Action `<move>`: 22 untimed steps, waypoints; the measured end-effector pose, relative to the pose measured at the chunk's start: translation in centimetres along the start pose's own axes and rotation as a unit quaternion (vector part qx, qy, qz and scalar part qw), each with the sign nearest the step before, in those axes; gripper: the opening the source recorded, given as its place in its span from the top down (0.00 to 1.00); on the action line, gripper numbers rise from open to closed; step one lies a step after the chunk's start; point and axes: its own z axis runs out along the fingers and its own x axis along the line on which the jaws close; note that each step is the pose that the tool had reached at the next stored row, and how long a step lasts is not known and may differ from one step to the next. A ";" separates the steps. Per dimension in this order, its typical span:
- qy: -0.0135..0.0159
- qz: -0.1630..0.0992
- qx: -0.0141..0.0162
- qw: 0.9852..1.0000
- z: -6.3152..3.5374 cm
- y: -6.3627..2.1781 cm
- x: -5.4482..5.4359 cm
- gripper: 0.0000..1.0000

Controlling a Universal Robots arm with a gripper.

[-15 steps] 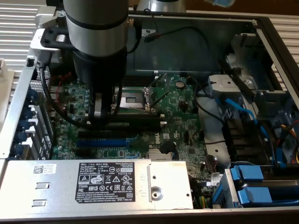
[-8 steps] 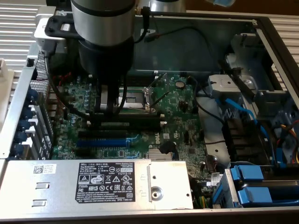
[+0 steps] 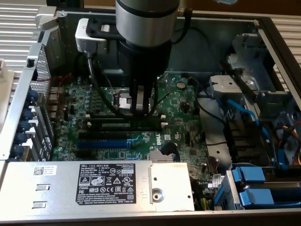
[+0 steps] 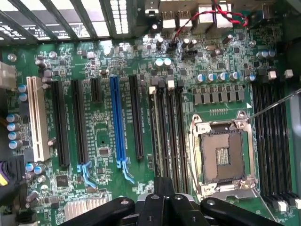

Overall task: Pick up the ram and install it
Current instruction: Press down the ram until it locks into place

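1. Although the fingers hide their own tips in the exterior view, the gripper (image 3: 141, 109) looks closed, its two fingers pressed together and pointing straight down at the board (image 3: 186, 129). Nothing can be seen between them, so I judge it is holding nothing.
2. What I take to be the ram (image 3: 115, 125) is a thin greenish strip standing on edge in one of the black memory slots (image 3: 141, 120). It sits just on the near side of the fingertips and reaches from there toward the exterior view's left. Whether it is fully clicked home I cannot tell.
3. Its long axis runs across the exterior view from left to right, parallel to the neighbouring slots and to the blue slot (image 3: 101, 142) a little nearer the camera.
4. The fingertips hang over the slot row towards the right-hand end of the strip, close above it. Whether they touch it cannot be made out.
5. From the wrist view, the gripper (image 4: 162, 197) lines up with the group of memory slots (image 4: 171, 136), which run straight away from it, with the open processor socket (image 4: 221, 157) just beside them.
6. Only one arm is at work, so nearness is not in question.
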 end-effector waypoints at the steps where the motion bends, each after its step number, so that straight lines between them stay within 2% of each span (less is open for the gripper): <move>1: 0.000 0.000 0.000 1.000 0.00 -0.33 0.0 0.89; 2: 0.000 0.000 0.000 1.000 -0.01 -1.02 -0.1 0.89; 7: 0.000 0.000 0.000 1.000 0.00 -2.16 -0.2 0.89; 12: -0.002 0.000 0.000 1.000 0.41 -2.37 -0.1 0.89; 22: -0.009 0.000 -0.001 1.000 1.02 -2.42 -0.1 0.89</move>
